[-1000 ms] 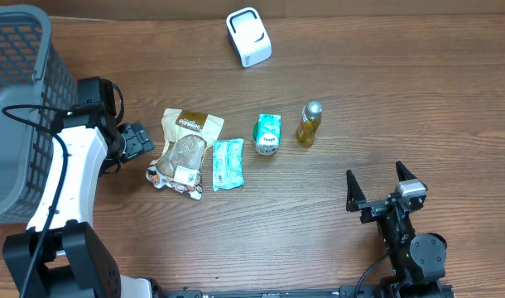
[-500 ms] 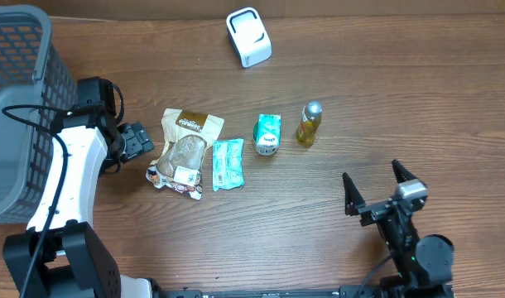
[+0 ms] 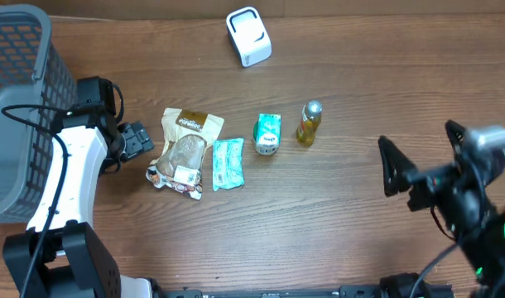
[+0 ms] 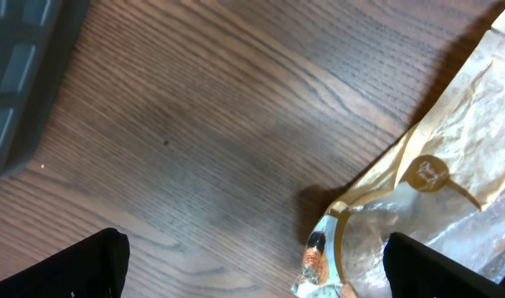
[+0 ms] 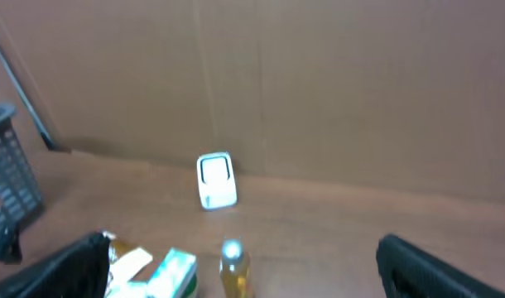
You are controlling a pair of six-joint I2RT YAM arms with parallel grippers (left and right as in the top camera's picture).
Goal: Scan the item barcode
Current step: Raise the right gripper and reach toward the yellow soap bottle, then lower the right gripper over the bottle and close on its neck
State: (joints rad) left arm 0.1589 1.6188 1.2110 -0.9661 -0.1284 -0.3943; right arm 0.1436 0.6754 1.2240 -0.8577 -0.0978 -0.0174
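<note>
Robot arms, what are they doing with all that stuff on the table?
Two robot arms look ready to scan groceries. Neither holds anything, and both grippers are open. The left gripper sits right beside the brown snack bag. The right gripper is raised off the table, away from the items. A green packet, a green carton and a yellow bottle sit in a row. The white scanner stands at the back. Nothing is picked up yet.

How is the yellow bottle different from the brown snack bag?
The yellow bottle stands upright; the brown snack bag lies flat. The bottle is slim with a silver cap; the bag is wide and crinkly. Both sit on the wooden table.
</note>
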